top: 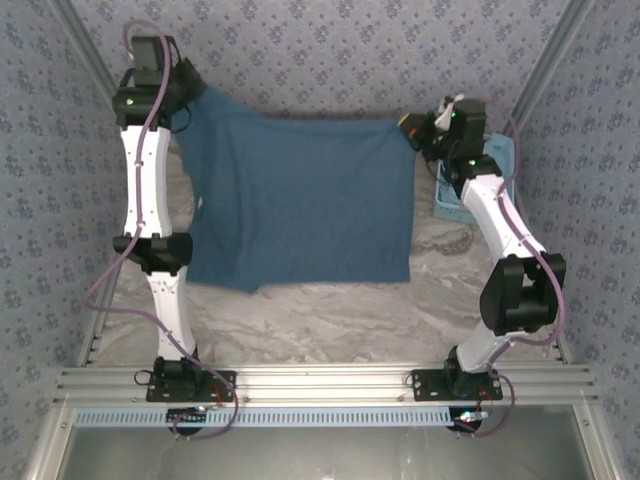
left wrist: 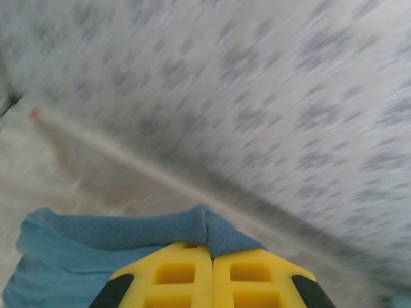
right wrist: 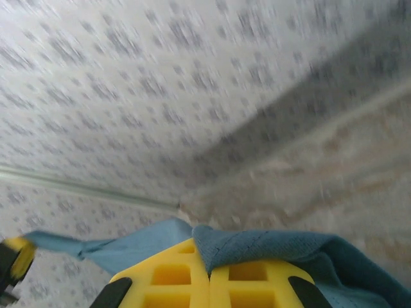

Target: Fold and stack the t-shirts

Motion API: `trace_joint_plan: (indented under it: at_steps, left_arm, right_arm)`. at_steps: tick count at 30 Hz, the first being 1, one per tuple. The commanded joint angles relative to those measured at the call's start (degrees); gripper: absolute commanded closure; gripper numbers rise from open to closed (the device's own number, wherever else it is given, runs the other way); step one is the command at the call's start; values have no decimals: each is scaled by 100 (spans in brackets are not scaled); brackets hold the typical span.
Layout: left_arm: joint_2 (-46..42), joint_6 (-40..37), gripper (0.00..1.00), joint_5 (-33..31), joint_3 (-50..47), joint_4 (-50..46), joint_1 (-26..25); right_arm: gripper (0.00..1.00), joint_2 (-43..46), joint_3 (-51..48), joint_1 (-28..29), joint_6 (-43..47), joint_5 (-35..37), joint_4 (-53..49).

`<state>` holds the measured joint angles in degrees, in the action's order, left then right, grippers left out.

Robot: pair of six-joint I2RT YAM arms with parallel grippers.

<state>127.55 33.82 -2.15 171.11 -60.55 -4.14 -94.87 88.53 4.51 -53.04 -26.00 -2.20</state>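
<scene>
1. Shirt (top: 300, 200) is being held stretched over the table (top: 330, 320), seen whole from above.
2. Its top edge is being pinched by the left gripper (left wrist: 212, 260) and the right gripper (right wrist: 209, 260), seen close from the wrists.

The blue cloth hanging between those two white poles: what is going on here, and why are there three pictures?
The white poles are two robot arms, the left arm and the right arm, bolted at the near edge of a marble table. The big picture looks down from above and behind them. The other two come from small cameras on each wrist; the yellow blocks at the bottom are the fingers. Both pairs of jaws are shut on one edge of a dark blue t-shirt, holding it spread out between them. A pale blue basket sits partly hidden by the right arm.
</scene>
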Motion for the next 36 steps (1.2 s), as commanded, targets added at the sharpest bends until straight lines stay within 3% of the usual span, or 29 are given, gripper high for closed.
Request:
trace_joint_plan:
  at_steps: [1, 6, 11, 13, 18, 21, 25, 28, 36]
  left_arm:
    - [-855, -216, 100, 364, 560, 685, 18]
    - [-2400, -683, 100, 57, -891, 1462, -299]
    - [-3624, -1152, 100, -769, -2615, 846, -1012]
    - [-4205, -993, 100, -1160, -4071, 693, -1208]
    - [-5941, 61, 100, -1255, -8452, 1185, -1265]
    - [-6490, 803, 100, -1031, -10184, 1356, -1273]
    - [-6554, 1461, 100, -537, -11627, 1649, -1361]
    - [-6114, 1801, 100, 131, -12374, 2009, -1383]
    - [-5469, 2764, 100, 530, -12804, 2071, -2133]
  right_arm:
    - [100, 206, 956, -253, 4, -18, 672]
    - [100, 493, 1126, -591, -4, 77, 569]
    - [100, 1033, 215, -656, 134, 129, 651]
    - [100, 1209, -407, -582, 113, 69, 660]
    - [100, 1706, -2478, -216, 339, 290, 605]
    - [100, 1744, -3344, -53, 521, 390, 422]
    - [100, 1603, -4038, 104, 859, 804, -224]
    - [100, 1364, -4249, 180, 1069, 925, -526]
    - [100, 1620, -4190, 441, 1472, 1779, -2264]
